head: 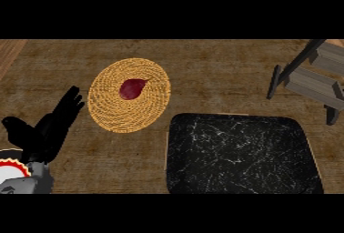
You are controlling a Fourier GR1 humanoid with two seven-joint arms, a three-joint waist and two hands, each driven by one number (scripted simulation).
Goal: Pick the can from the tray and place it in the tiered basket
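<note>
Here, view: head view, looking steeply down on the bench (215,63), which has a brown wood-grain top.
Left hand (46,134): at the left edge of the frame, mid-height. It is black, with fingers straight and slightly spread, pointing up and to the right, and the thumb out toward the left edge. It holds nothing.
Left forearm (30,182): grey, coming in at the lower left corner of the frame.
Woven plate (107,107): round, straw-coloured, upper left of centre. Its left rim is just beside the left hand's fingertips in the frame; whether they touch cannot be told.
Dark red item (132,88): leaf-shaped, lying on the woven plate a little above its middle.
Tray (242,154): black with white veining and rounded corners, in the lower right half of the frame. Its upper left corner is just beside the woven plate's lower right rim.
Tiered basket (316,77): grey slats on dark posts, in the upper right corner, partly cut off by the frame edge and apart from the tray.
Round white thing (9,172): has a red and orange rim and sits at the lower left edge, partly behind the forearm. What it is cannot be told.
Can: its place cannot be told from this view.
</note>
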